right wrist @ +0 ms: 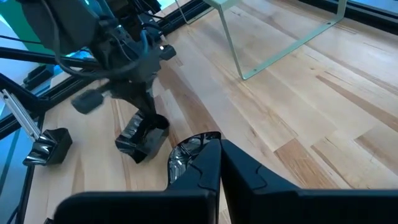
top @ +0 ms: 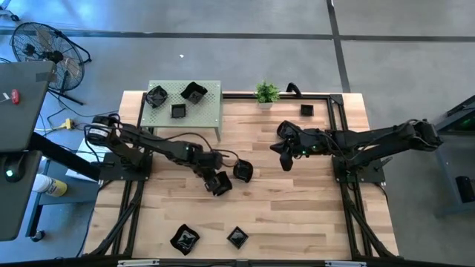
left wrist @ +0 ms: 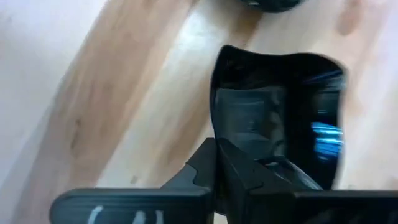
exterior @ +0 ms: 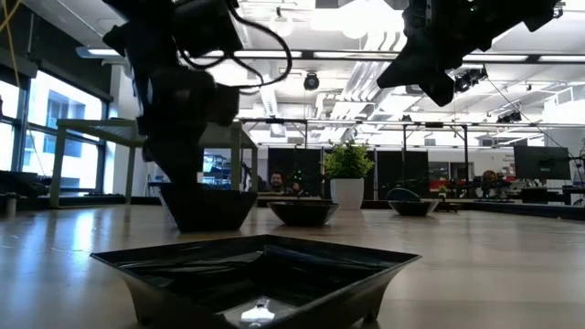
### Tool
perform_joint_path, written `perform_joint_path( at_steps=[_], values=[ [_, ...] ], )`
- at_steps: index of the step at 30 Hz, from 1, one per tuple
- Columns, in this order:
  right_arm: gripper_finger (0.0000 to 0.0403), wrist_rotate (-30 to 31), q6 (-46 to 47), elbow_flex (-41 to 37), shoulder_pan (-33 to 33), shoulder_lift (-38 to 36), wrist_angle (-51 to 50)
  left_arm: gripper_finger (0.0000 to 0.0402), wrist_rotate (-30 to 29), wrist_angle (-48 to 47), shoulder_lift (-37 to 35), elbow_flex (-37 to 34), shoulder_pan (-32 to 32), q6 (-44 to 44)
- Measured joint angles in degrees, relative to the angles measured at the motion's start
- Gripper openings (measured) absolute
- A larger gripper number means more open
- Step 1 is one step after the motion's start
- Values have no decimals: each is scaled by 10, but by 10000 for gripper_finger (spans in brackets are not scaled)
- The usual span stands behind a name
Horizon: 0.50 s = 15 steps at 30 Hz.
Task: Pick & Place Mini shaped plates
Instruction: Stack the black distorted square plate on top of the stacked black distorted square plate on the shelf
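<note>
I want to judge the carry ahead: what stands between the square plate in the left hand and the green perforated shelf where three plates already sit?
Nothing visible does. The left hand is shut on the square plate at mid-table; the bare wood toward the green shelf holds only the left arm itself. The round plate lies aside, toward the right arm.
</note>
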Motion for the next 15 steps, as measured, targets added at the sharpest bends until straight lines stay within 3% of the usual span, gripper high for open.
perform_joint_path(
  at_steps=[8,15],
  values=[
    [6,1,0,0,0,0,0,2,62,-23,-115,0,25,-32],
    [2,5,-5,0,0,0,0,1,90,-39,-266,5,146,-89]
  ],
)
